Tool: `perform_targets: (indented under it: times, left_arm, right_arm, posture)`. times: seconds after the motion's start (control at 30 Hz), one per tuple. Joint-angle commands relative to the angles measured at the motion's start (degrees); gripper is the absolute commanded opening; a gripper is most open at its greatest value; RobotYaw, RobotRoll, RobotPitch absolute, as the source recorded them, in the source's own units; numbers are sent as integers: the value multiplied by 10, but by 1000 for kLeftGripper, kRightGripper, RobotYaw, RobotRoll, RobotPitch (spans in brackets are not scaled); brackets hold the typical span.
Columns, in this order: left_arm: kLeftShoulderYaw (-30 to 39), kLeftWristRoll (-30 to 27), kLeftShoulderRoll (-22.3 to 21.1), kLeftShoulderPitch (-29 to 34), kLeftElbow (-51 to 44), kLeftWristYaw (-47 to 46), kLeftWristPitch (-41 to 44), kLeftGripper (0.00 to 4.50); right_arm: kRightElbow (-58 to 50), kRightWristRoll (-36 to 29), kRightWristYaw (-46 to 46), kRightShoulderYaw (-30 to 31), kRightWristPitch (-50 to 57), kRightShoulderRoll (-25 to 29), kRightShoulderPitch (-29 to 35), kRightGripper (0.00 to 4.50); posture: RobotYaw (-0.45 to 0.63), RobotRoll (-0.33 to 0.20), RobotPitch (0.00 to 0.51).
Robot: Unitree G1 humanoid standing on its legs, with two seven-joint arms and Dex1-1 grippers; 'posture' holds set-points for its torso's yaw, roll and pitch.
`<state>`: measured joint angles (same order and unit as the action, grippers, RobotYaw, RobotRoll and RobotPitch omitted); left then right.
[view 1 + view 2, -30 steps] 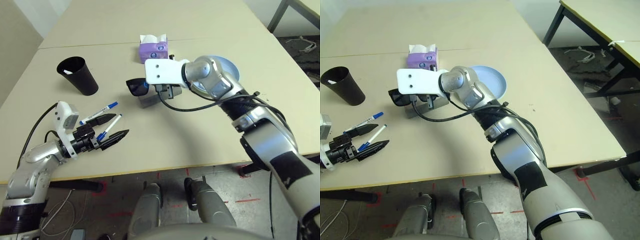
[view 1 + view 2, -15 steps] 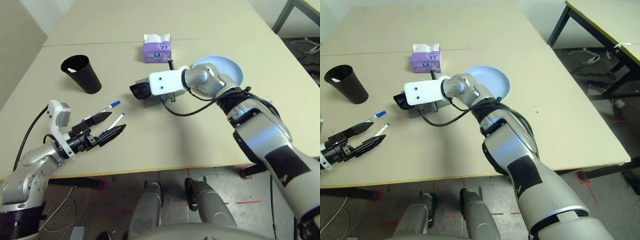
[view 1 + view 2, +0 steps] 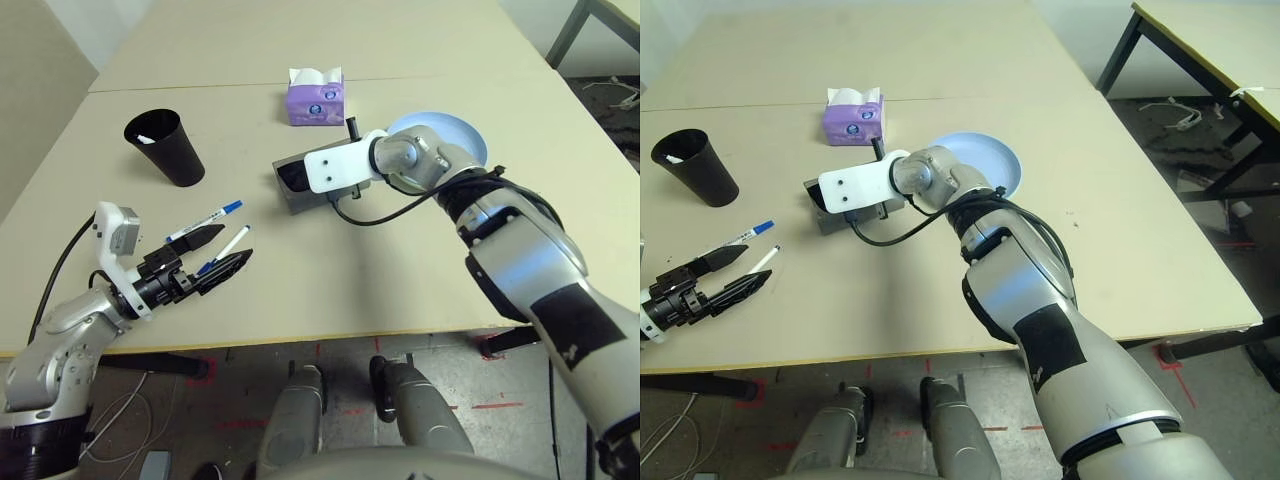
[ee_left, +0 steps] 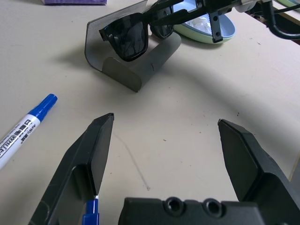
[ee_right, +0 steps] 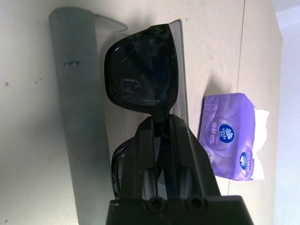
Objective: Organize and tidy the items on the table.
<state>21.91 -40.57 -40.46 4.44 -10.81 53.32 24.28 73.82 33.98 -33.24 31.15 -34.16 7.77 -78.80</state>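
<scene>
Sunglasses (image 5: 140, 75) sit pinched at the bridge in the right end effector (image 5: 159, 126), whose fingers are closed on them, directly over the open grey glasses case (image 4: 133, 70) on the beige surface (image 3: 380, 270). The left end effector (image 4: 164, 140) hovers spread wide and empty beside two blue-capped markers (image 3: 215, 235), near the black cup (image 3: 165, 150).

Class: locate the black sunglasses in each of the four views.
Left eye: sunglasses mid-table, at the grey case.
Right eye: left of centre, same spot.
Left wrist: beyond the left gripper, against the case.
Right wrist: pinched by the right gripper.
Shared landmark: the grey case.
</scene>
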Motion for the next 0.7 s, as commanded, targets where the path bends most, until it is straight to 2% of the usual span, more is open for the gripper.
perform_targets:
  times: [0.03,0.37,0.7]
  left_arm:
    - [3,1,1,5,-7,7,-5,4500]
    - [2,-2,5,7,-14,13,-9,4500]
    - [-1,-7,12,8,-24,16,-6,4500]
  right_arm:
    - [3,9,6,6,-4,-1,8,181]
    - [-2,-24,-73,-13,-66,0,31,181]
    - [2,7,-42,5,-85,8,4,181]
  posture:
    - [41,0,206]
    - [41,0,209]
    - [41,0,210]
